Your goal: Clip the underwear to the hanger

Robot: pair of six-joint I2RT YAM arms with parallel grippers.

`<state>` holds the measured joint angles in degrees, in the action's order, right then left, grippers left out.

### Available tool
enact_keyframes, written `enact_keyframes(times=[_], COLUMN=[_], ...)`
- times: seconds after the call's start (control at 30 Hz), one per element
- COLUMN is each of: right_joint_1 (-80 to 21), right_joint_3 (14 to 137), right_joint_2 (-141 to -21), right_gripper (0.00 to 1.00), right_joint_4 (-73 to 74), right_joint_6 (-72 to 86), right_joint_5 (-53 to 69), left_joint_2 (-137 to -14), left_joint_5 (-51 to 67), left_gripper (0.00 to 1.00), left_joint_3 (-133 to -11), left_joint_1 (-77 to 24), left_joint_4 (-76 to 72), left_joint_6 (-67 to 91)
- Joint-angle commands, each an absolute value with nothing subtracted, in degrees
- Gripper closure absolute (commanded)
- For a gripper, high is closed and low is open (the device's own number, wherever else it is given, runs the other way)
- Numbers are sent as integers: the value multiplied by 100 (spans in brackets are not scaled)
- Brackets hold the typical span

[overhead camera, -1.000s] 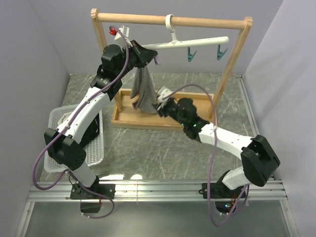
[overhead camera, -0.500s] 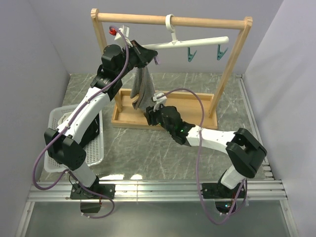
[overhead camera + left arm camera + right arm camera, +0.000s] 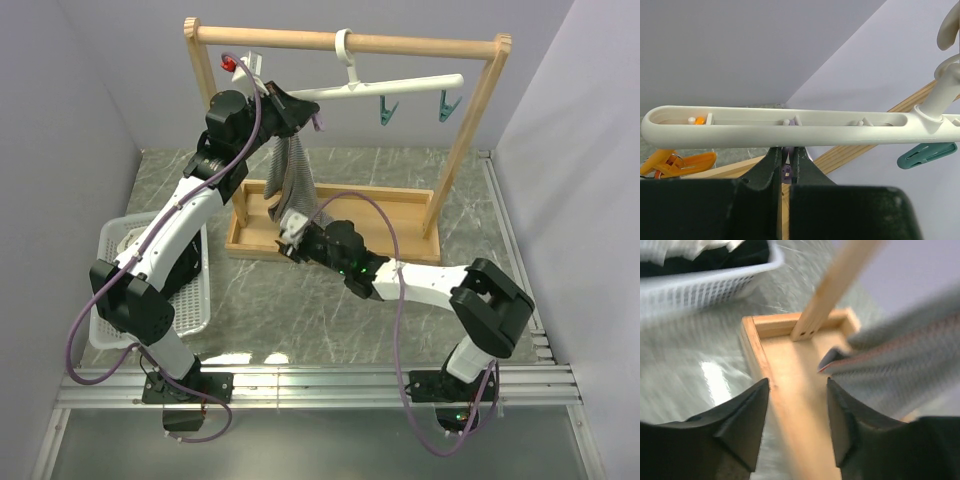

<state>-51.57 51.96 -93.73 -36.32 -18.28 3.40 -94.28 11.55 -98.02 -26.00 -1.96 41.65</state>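
My left pincer [image 3: 786,154] is pressed together on a small purple clip [image 3: 786,174] just under the hanger [image 3: 765,131], a smooth white plastic bar. My right pincer [image 3: 797,390] is spread above the wooden tray [image 3: 782,352]. Just beyond it, the underwear [image 3: 900,367], thin grey striped cloth, drapes from the hanger's left end.

Lab robot cell: plain partition walls [image 3: 60,120], aluminium mounting rail [image 3: 320,385].

underwear [image 3: 900,365] blurry in the right wrist view; purple clip [image 3: 786,173] mostly hidden
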Motion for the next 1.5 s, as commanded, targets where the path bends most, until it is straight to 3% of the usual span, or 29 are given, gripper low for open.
enact_keyframes(times=[0.0,0.13,0.17,0.23,0.63,0.93,1.47], right_joint_1=[-5037,-4703,-4667,-4518,-4280,-4315,-4465], right_joint_3=[5097,5999,6177,6537,9155,10457,11293], right_joint_2=[-8842,-8789,-8963,-9131,-10729,-11574,-12498], right_gripper=[42,32,26,24,26,26,26], right_joint_4=[-3457,-843,-496,-46,3398,4077,3797], right_joint_6=[-5440,-7393,-7705,-8488,-11065,-11276,-11197], right_joint_5=[1887,3013,3023,3067,2735,2294,1732], left_joint_2=[-9334,-9343,-9343,-9334,-9352,-9237,-9334], left_joint_5=[1090,1099,1099,1099,1099,1020,1046], left_gripper=[100,100,100,100,100,100,100], left_joint_3=[-9940,-9993,-9993,-10002,-9985,-9826,-9853], left_joint_1=[-2619,-2637,-2645,-2663,-2716,-2795,-2856], left_joint_4=[-299,-255,-237,-220,-185,-202,-229], left_joint_6=[4210,4192,4184,4175,4140,4078,4105])
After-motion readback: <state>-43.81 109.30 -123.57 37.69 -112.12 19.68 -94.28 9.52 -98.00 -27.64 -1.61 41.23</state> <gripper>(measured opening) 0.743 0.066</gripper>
